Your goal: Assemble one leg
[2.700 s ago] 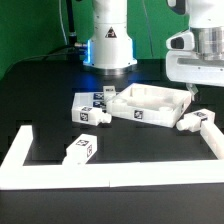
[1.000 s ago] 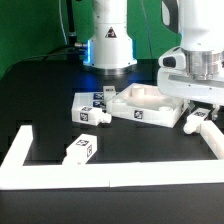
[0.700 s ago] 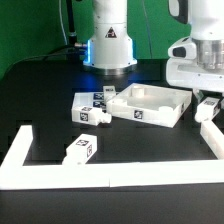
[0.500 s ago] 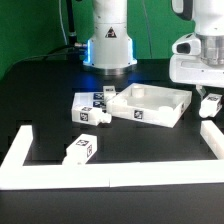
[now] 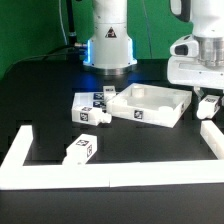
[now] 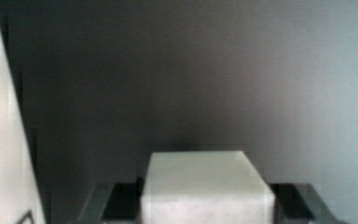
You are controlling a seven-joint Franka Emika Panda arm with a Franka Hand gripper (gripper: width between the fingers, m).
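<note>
My gripper (image 5: 209, 100) is at the exterior view's right edge, shut on a leg (image 5: 208, 104), a stubby white block with tags, and holds it off the black table. In the wrist view the white leg (image 6: 202, 186) fills the gap between the two dark fingers (image 6: 121, 197). The large white square panel with a raised rim (image 5: 150, 104) lies just to the left of my gripper. Two look-alike legs (image 5: 90, 107) lie side by side left of the panel. A third leg (image 5: 82, 148) lies nearer the front.
A white U-shaped rail (image 5: 100, 176) borders the front and both sides of the work area; its right arm (image 5: 211, 137) lies right under the held leg. The arm's base (image 5: 108, 40) stands behind the panel. A white strip (image 6: 2, 120) shows at the wrist view's edge.
My gripper came down on the leg that lay at the right, shut on it and lifted it off the table. It has hardly moved in the last half second.
</note>
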